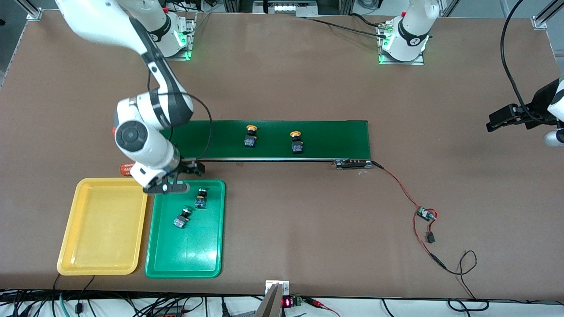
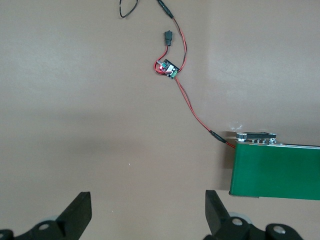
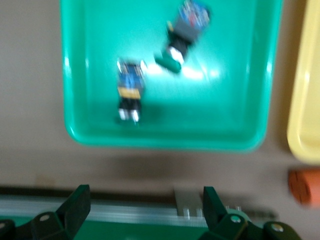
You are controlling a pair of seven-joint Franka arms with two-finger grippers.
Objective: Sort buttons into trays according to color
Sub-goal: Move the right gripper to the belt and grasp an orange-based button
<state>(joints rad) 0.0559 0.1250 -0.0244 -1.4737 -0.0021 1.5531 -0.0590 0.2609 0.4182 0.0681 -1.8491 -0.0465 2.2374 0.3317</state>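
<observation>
Two green-capped buttons (image 1: 201, 198) (image 1: 181, 219) lie on their sides in the green tray (image 1: 194, 253); the right wrist view shows the same buttons (image 3: 131, 90) (image 3: 187, 25) in that tray (image 3: 165, 142). Two yellow-capped buttons (image 1: 251, 135) (image 1: 297, 141) lie on the dark green belt (image 1: 330, 138). The yellow tray (image 1: 101, 229) beside the green one holds nothing. My right gripper (image 1: 166, 187) (image 3: 146, 197) hangs open and empty over the belt's metal edge, next to the green tray's rim. Off the belt's other end, my left gripper (image 1: 495, 121) (image 2: 148, 200) waits open over bare table.
An orange cylinder (image 1: 127, 168) (image 3: 305, 185) lies between the yellow tray and the belt, under the right arm. Red and black wires with a small circuit board (image 1: 426, 214) (image 2: 167, 67) run from the belt's end (image 2: 275, 170) toward the front camera.
</observation>
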